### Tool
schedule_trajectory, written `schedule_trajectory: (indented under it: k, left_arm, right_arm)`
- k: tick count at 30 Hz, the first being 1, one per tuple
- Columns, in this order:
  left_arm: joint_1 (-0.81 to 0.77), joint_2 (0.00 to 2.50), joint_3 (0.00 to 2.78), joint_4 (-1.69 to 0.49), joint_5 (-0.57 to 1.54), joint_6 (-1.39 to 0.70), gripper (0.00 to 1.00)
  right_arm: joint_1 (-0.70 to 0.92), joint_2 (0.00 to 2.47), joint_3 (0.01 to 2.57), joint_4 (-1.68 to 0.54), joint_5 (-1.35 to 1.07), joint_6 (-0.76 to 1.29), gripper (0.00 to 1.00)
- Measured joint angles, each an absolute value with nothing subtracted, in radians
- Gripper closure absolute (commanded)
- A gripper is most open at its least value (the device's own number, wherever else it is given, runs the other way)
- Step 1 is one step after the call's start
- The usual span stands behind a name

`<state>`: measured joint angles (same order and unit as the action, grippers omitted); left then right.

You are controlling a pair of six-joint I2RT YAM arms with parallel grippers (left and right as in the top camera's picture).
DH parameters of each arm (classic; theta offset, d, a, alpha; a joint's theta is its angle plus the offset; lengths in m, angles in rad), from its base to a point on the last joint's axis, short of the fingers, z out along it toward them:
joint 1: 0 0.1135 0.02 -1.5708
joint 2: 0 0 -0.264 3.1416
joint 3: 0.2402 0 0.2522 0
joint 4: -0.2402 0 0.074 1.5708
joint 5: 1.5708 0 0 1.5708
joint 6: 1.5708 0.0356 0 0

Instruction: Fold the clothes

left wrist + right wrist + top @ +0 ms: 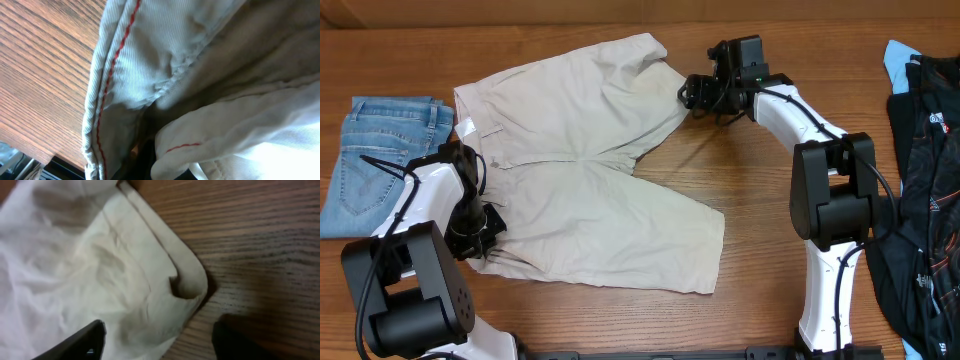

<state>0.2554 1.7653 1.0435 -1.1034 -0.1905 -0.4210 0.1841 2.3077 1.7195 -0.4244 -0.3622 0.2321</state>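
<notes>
right gripper (157, 332) jaws wide at shorts (590, 170) hem; left gripper (478, 234) grip unclear; white label (466, 128) unreadable

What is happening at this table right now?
Beige shorts lie spread open on the table, with no fold made yet. The left gripper sits at the waistband corner, but whether it grips the cloth is hidden. The right gripper is open at the hem corner of one leg.
</notes>
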Motion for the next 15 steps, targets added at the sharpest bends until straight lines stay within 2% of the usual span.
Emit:
schedule_trajectory:
  k: [1, 2, 6, 10, 15]
  left_arm:
    - [0.255, 1.765, 1.044, -1.103, -0.191, -0.421, 0.92]
    - [0.255, 1.765, 1.044, -1.103, -0.191, -0.421, 0.92]
    - [0.255, 1.765, 1.044, -1.103, -0.191, -0.421, 0.92]
    - [0.255, 1.765, 1.044, -1.104, -0.191, -0.421, 0.93]
    - [0.255, 1.765, 1.044, -1.103, -0.191, -0.421, 0.93]
  right_arm:
    - [0.184, 2.308, 1.72, -0.417, -0.363, 0.234, 0.54]
    - [0.184, 2.308, 1.72, -0.41, -0.362, 0.241, 0.58]
    - [0.187, 2.31, 1.72, -0.392, -0.362, 0.257, 0.61]
    - [0.191, 2.31, 1.72, -0.395, -0.362, 0.26, 0.69]
    - [0.184, 2.31, 1.722, -0.458, -0.361, 0.261, 0.74]
